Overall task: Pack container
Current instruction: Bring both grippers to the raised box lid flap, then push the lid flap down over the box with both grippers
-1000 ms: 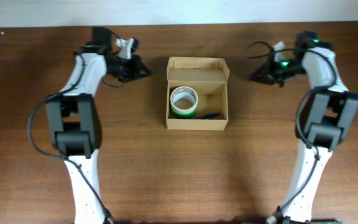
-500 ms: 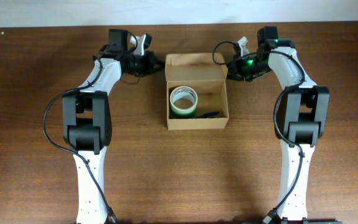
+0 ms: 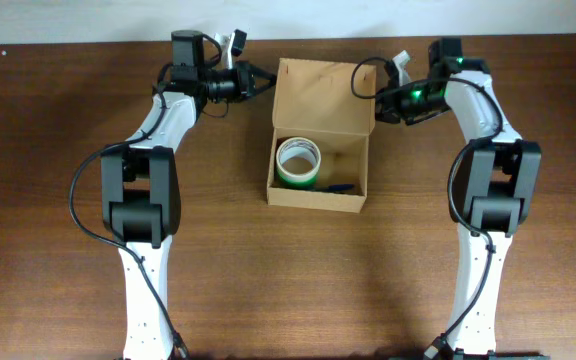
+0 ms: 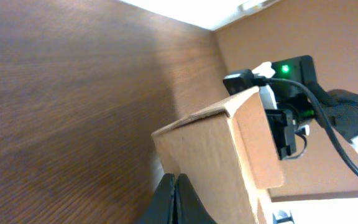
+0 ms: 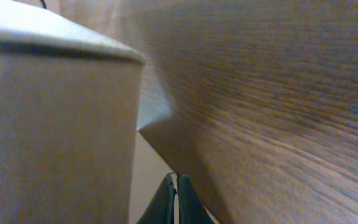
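The container [image 3: 317, 201] is a tan cardboard box in the middle of the table. Its hinged lid [image 3: 324, 98] stands raised at the far side. Inside lie a green and white tape roll [image 3: 297, 162] and a small blue object [image 3: 340, 186]. My left gripper [image 3: 263, 76] is shut, its tips at the lid's far left corner. In the left wrist view the gripper [image 4: 174, 198] rests against the lid [image 4: 211, 155]. My right gripper [image 3: 378, 93] is shut at the lid's right edge. In the right wrist view the gripper [image 5: 174, 200] sits beside the lid [image 5: 55, 124].
The brown wooden table [image 3: 58, 220] runs out on all sides of the box. Its far edge meets a white wall just behind both grippers. The right arm's wrist with a green light [image 4: 291, 87] shows past the lid in the left wrist view.
Both grippers have moved inward from the table's sides to the lid's far corners. The lid has lifted from lying back to standing raised.
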`<action>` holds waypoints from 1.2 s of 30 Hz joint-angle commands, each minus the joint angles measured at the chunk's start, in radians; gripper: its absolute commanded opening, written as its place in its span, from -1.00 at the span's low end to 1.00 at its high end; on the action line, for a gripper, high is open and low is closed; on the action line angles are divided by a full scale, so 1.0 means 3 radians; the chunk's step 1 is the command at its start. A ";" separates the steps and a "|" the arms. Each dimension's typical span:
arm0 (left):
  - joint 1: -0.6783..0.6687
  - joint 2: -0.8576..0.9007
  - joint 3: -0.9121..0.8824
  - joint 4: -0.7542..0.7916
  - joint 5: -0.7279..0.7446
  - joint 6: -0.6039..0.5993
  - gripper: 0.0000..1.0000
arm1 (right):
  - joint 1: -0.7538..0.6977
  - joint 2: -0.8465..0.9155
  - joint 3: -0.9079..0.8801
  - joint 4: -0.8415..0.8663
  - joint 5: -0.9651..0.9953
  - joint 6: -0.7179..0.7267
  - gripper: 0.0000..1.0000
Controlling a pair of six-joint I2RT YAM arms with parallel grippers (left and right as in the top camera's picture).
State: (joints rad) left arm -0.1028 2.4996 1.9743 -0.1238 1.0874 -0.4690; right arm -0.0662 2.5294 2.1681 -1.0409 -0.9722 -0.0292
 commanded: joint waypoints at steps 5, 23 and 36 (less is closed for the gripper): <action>-0.0011 -0.0257 0.0267 0.0013 0.0215 0.0010 -0.96 | -0.0010 -0.0329 0.0528 -0.0284 -0.0135 -0.0240 -0.92; -0.0052 -0.1389 0.0267 -0.2398 -0.0762 0.1436 -0.96 | 0.0538 -0.0908 0.0935 -0.1545 0.0889 -0.0760 -0.92; -0.0514 -0.2263 0.0267 -0.3859 -0.2885 0.2169 -0.96 | 0.1231 -0.2141 0.0886 -0.1756 0.2991 -0.0247 -0.92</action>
State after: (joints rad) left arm -0.2253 1.8530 2.0445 -1.2518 0.4103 0.1169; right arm 0.2691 1.9846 2.4237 -1.5635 -0.2523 -0.1471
